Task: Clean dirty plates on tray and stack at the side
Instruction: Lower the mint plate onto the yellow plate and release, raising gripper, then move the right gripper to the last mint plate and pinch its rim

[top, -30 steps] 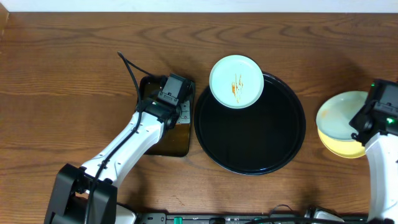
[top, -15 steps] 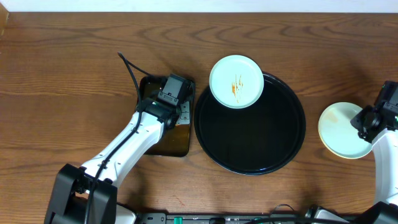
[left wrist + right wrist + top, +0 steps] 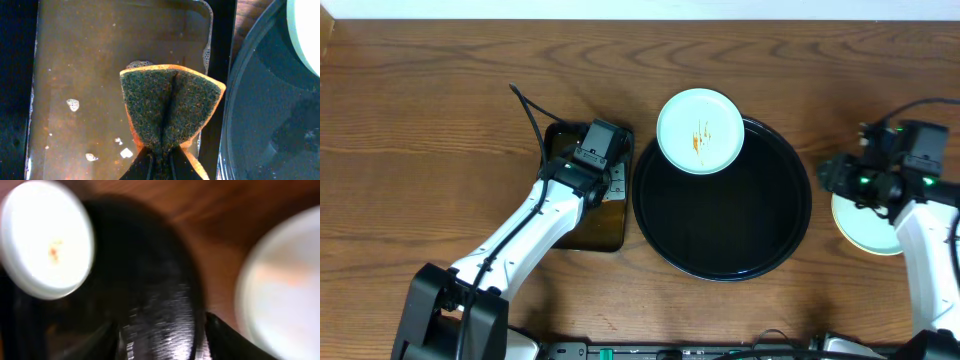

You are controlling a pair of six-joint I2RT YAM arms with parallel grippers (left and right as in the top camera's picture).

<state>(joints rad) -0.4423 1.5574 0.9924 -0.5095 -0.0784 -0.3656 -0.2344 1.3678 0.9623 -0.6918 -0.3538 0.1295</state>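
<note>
One pale mint plate with orange smears lies on the upper-left rim of the round black tray. It also shows in the right wrist view as a blurred plate. To the right of the tray, pale plates lie stacked on the table, partly under my right arm. My right gripper hangs open and empty between that stack and the tray, its fingers framing the tray's rim. My left gripper is shut on a folded orange-and-green sponge over the rectangular tray.
The small dark rectangular tray holds brownish soapy water and stands against the black tray's left edge. Bare wooden table spreads to the left and behind.
My right gripper opened and let the mint plate down onto the yellow one at the right. It then swung up and left toward the black tray. The left arm kept still.
</note>
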